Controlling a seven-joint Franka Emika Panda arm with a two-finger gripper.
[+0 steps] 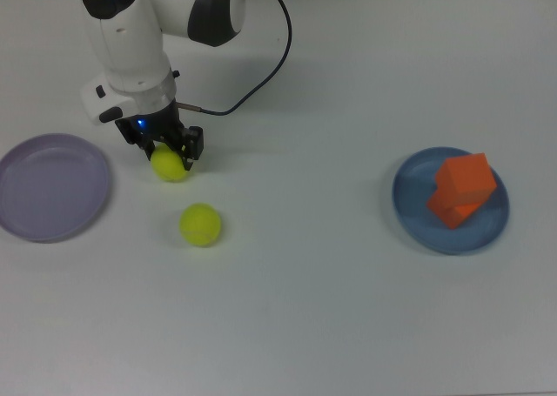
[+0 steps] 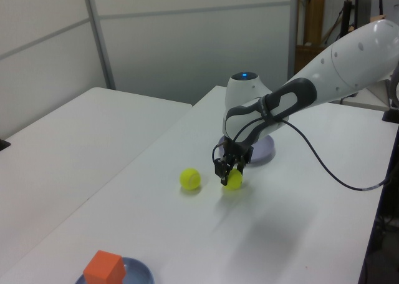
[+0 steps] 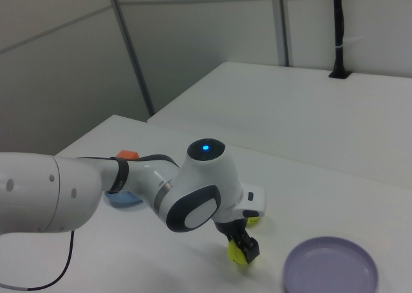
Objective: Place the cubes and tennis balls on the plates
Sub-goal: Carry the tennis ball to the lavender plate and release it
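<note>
A: How is the gripper (image 1: 168, 151) placed at this moment?

B: It is lowered over one tennis ball (image 1: 170, 165) on the white table (image 1: 331, 309), toward the table's far edge in the top view. The fingers are seen pinching this ball from two sides, and the ball seems to be resting on the table.

A: And where are the other things found?

B: The second tennis ball (image 1: 201, 224) is lying free, just beside the first one and nearer to the table's front edge. The lavender plate (image 1: 52, 187) is close to the top view's left edge of the table. Both orange cubes (image 1: 463, 190) are already stacked on the blue plate (image 1: 409, 209), near the opposite edge.

A: What could go wrong from here?

B: The ball is round and fuzzy, so if it is held above its middle, it could be squeezed out downward and roll away, perhaps against the second ball. Also, if it is released too high over the shallow plate, it could bounce or roll over the low rim.
</note>
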